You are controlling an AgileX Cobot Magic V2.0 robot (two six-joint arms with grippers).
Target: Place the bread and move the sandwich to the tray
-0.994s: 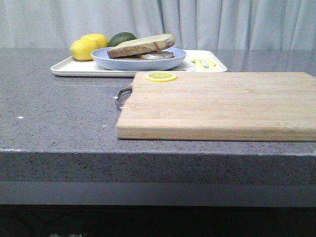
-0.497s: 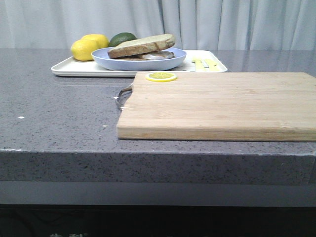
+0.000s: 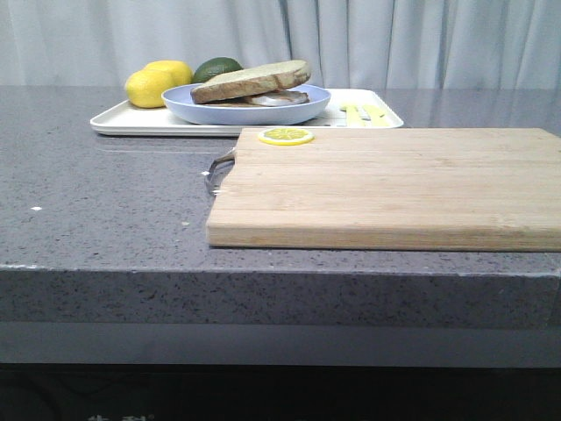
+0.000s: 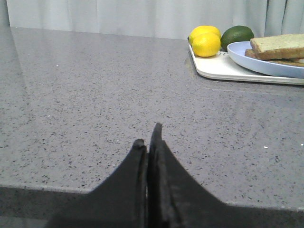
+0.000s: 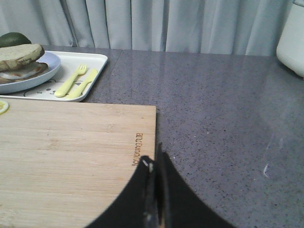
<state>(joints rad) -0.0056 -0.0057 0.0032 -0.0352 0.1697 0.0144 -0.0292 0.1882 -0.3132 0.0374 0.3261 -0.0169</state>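
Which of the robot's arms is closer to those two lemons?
Left. The left gripper sits on the same side of the counter as the lemons; the right gripper is at the cutting board's right edge.

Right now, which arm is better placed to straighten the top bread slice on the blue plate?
Probably the left gripper: the bread and plate sit left of centre. The right gripper faces the cutting board.
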